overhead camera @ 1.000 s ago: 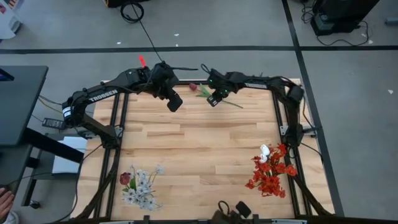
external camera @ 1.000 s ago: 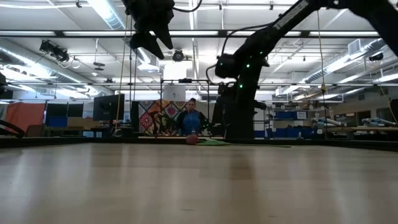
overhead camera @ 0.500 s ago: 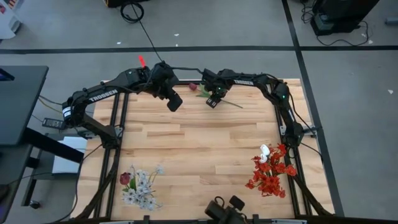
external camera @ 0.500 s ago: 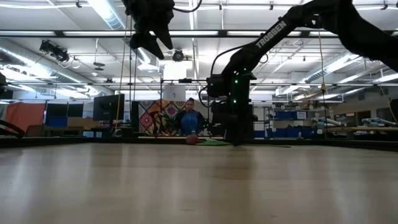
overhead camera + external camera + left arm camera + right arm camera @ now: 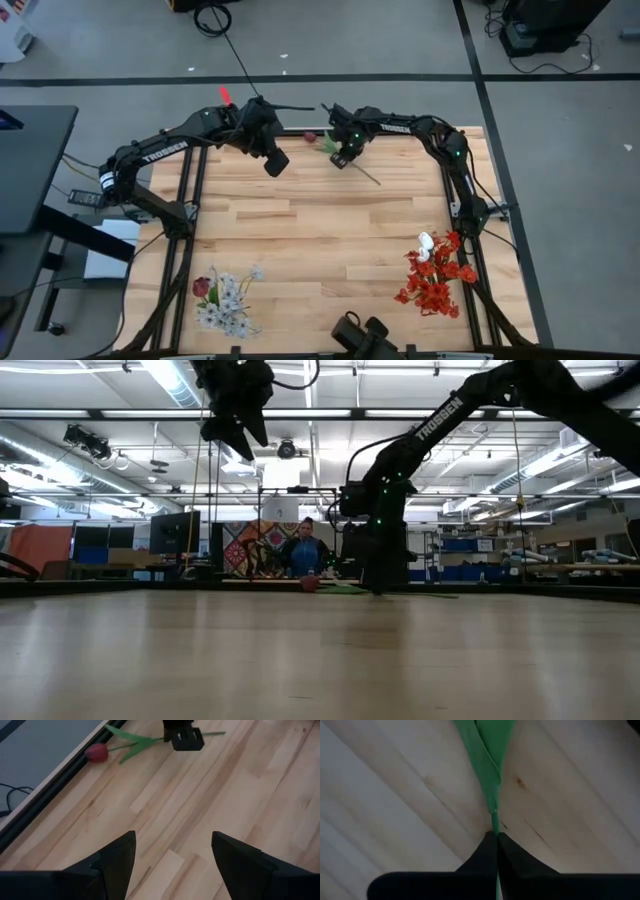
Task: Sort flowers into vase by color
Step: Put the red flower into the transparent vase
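A dark maroon tulip (image 5: 310, 136) on a green leafy stem lies flat on the wooden table at its far edge. It also shows in the left wrist view (image 5: 96, 752) and the low view (image 5: 310, 585). My right gripper (image 5: 340, 160) is down at the table and shut on the stem (image 5: 493, 815), just past the leaves. My left gripper (image 5: 276, 162) is open and empty. It hangs high above the table (image 5: 228, 430), to the left of the tulip. My right gripper pinches the tulip's thin green stem (image 5: 494, 822) between its two fingertips (image 5: 485, 845), just below where the leaves join. The fingers come from above, pointing down, and lie across the stem. The bud and the stem's free end (image 5: 374, 179) lie on the table.
A bunch of white blossom sprays with a maroon tulip (image 5: 225, 298) lies at the near left. A bunch of red blooms with a white tulip (image 5: 435, 275) lies at the near right. The table's metal frame rail (image 5: 45, 795) runs just behind the tulip. The middle of the table is bare wood.
My right gripper has come down to the table onto the tulip's stem and hardly moved sideways. The stem's free end has swung slightly toward the near edge; the bud stays by the far edge.
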Controlling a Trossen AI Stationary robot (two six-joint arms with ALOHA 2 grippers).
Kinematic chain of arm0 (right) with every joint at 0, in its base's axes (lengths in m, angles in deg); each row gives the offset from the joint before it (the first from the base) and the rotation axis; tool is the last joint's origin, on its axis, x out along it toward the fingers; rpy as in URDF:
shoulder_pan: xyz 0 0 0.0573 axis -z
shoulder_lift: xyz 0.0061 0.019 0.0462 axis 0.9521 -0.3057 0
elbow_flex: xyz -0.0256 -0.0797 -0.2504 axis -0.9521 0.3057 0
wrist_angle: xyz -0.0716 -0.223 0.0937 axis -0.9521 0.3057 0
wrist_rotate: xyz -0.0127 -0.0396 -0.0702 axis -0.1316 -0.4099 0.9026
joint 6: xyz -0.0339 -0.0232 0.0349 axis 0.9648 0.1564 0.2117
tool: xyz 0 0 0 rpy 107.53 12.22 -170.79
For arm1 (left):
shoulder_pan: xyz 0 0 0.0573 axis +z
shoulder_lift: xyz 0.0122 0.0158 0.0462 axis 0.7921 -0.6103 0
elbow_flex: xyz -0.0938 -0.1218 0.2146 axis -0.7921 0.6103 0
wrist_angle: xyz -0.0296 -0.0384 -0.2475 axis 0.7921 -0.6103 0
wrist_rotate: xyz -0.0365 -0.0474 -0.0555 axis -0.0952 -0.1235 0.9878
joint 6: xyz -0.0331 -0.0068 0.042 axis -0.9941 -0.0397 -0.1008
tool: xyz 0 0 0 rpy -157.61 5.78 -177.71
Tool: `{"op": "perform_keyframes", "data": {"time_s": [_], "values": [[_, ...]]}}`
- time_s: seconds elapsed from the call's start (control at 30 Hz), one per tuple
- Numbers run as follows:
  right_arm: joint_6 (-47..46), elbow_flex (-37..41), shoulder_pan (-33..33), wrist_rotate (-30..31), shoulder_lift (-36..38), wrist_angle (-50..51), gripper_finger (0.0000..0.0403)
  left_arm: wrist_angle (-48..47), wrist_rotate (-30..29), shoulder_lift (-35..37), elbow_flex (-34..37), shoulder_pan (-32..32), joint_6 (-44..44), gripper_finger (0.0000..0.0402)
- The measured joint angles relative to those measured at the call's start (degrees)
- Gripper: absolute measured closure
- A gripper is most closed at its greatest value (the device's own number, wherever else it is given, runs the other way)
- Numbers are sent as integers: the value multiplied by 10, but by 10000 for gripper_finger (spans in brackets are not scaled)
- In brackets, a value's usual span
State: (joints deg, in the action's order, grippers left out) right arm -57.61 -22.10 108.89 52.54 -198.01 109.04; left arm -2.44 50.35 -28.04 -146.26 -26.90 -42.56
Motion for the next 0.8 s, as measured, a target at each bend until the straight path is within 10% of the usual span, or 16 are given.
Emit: {"op": "perform_keyframes", "data": {"time_s": [0.43, 0.8], "values": [[-185, 0, -56, -83, 129, -196, 401, 1, 29, 75, 0, 68, 93, 167], [-222, -1, -187, 52, 209, -452, 402, 37, 146, 121, 0, 114, 193, 170]]}}
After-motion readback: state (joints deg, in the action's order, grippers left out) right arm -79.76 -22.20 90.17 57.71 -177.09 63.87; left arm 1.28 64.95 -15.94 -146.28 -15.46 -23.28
